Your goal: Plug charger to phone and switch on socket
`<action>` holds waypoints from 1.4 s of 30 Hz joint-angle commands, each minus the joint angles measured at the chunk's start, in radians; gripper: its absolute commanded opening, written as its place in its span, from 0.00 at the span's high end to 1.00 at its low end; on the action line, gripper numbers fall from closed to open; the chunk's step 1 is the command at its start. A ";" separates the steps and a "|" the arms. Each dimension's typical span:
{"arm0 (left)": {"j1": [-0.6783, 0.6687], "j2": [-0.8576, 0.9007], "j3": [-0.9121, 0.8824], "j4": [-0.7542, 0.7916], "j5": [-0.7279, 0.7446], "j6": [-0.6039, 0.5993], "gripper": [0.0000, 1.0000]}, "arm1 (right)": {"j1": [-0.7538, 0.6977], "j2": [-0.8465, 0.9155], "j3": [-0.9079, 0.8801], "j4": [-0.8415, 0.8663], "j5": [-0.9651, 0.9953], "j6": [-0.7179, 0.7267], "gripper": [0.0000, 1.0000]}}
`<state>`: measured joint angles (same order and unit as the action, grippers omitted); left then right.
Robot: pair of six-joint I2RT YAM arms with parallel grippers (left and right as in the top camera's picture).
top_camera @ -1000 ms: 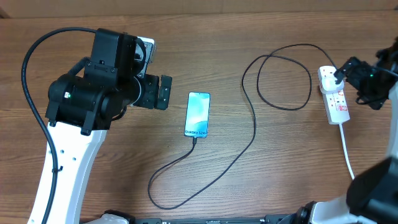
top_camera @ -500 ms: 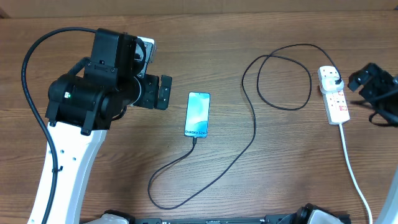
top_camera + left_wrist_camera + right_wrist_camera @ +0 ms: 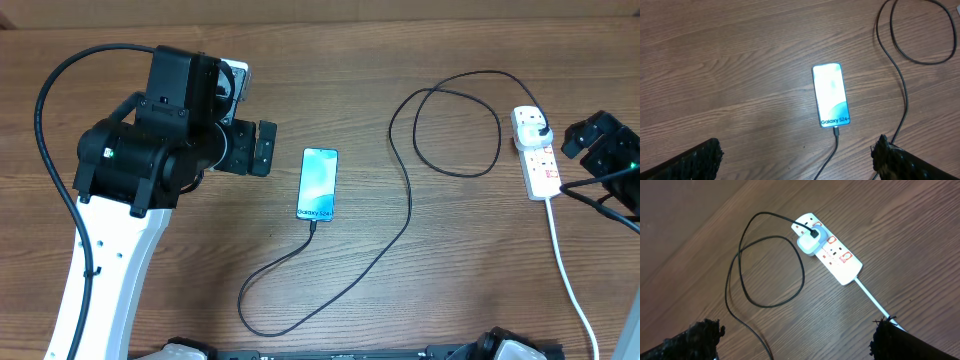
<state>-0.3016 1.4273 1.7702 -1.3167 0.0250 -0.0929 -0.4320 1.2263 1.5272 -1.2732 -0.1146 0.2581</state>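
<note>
The left gripper (image 3: pixel 250 148), fingers wide and empty, hangs left of the phone (image 3: pixel 318 184), whose near end holds the charger (image 3: pixel 405 215) tip. Farther right lies the socket (image 3: pixel 538 158), long axis near-to-far. The right gripper (image 3: pixel 598 143), also wide, is just beside it, so nearer.

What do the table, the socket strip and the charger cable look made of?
Table: wood or wood-look laminate, matte, visible brown grain. Socket: white moulded plastic, slightly glossy, red-marked switches. Charger: thin black cable, likely rubber or PVC sheath, since it lies in loose loops.
</note>
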 commanded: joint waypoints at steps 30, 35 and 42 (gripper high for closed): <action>-0.006 0.006 0.012 0.000 -0.007 0.026 0.00 | -0.004 0.033 0.011 0.003 0.013 0.004 0.00; -0.006 0.006 0.012 0.000 -0.007 0.026 0.00 | -0.004 0.033 0.011 0.003 0.013 0.004 0.00; -0.006 0.006 0.012 0.000 -0.007 0.026 0.00 | -0.004 0.033 0.011 0.003 0.013 0.004 0.00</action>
<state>-0.3016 1.4273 1.7702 -1.3167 0.0250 -0.0929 -0.4320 1.2568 1.5272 -1.2736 -0.1150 0.2584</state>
